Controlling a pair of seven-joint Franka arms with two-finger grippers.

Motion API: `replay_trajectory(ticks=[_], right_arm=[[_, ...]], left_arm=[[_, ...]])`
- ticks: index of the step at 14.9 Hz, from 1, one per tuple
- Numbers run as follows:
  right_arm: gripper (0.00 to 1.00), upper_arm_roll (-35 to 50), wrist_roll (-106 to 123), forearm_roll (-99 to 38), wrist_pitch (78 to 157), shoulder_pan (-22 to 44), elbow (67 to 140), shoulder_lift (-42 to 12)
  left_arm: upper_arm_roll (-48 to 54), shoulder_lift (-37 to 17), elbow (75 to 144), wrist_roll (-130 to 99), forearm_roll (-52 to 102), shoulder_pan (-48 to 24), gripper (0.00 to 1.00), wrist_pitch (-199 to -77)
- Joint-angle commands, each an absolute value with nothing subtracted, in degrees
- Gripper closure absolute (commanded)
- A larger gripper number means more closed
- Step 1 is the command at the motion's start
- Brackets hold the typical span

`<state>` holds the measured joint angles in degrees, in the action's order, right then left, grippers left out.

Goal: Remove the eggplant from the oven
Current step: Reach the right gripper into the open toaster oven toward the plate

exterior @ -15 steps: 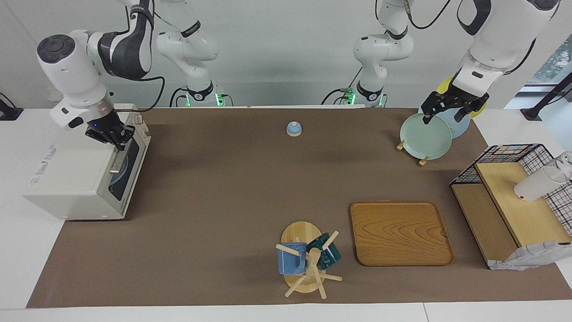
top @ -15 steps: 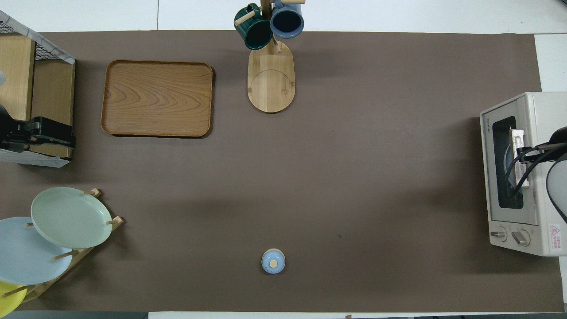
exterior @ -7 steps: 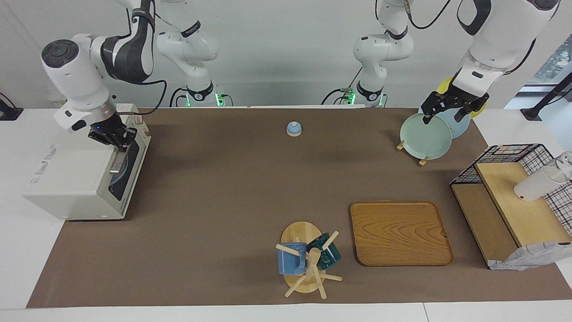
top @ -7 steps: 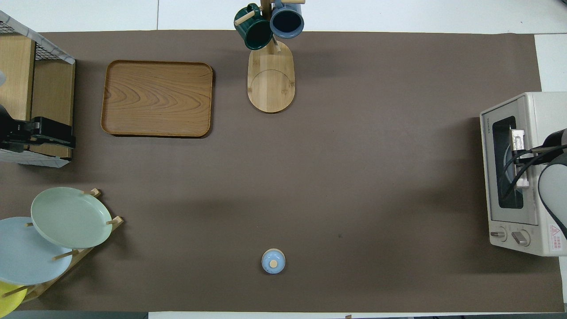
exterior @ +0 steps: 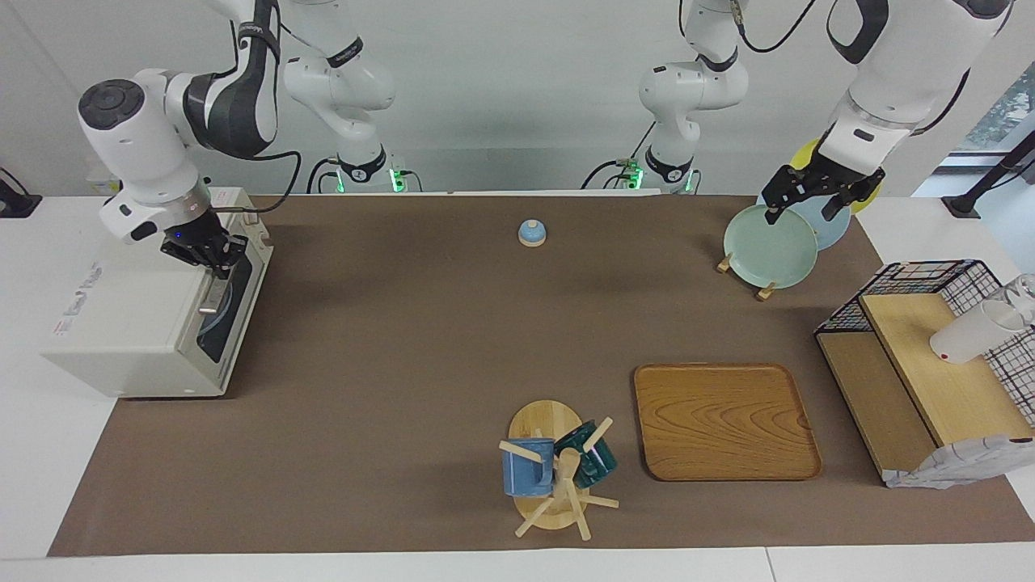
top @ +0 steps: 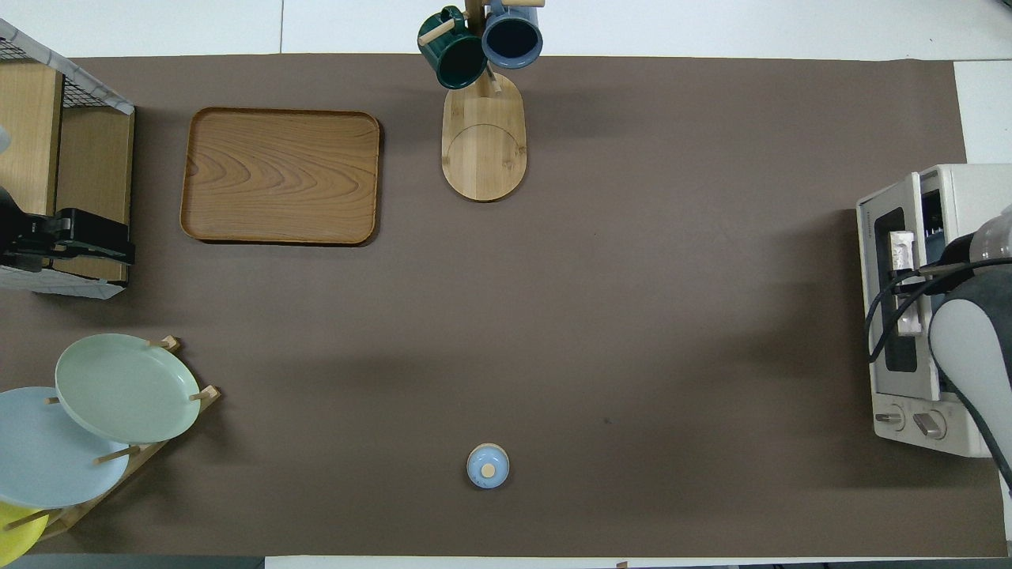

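The off-white oven (exterior: pixel 121 323) stands at the right arm's end of the table; it also shows in the overhead view (top: pixel 961 190). My right gripper (exterior: pixel 214 260) is shut on the middle of the metal door handle (exterior: pixel 210 297). In the overhead view the door leans out a little and a narrow gap shows along its top edge beside the handle (top: pixel 901 253). The eggplant is hidden; only a bluish shape shows through the dark glass. My left gripper (exterior: pixel 800 212) hangs open and empty over the wire shelf (exterior: pixel 768 234).
A small blue lid (exterior: pixel 531 233) lies mid-table near the robots. A mug tree (exterior: pixel 554 469) with two mugs and a wooden tray (exterior: pixel 724 420) sit along the edge farthest from the robots. A wire shelf (exterior: pixel 922 364) stands at the left arm's end.
My right gripper has pulled the handle outward and the oven door has tilted open a crack. The left arm has not moved.
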<state>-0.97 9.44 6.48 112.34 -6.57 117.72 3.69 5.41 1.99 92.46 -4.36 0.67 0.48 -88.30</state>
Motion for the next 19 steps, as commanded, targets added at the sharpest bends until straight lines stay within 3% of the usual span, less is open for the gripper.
replay_trajectory(ticks=[1,13,19], right_arm=[[1.0,-0.7,8.17,6.24,116.35,-4.75,120.14,3.08],[1.0,-0.53,4.93,3.52,131.65,-0.18,125.59,-3.69],[1.0,-0.53,3.08,3.25,135.09,0.35,126.83,-6.76]], left_arm=[[5.89,2.9,93.25,-4.13,0.0,1.23,0.0,-87.89],[5.8,2.9,93.25,-4.13,0.0,1.14,0.0,-87.8],[5.8,2.9,93.25,-4.13,0.0,1.23,0.0,-87.8]])
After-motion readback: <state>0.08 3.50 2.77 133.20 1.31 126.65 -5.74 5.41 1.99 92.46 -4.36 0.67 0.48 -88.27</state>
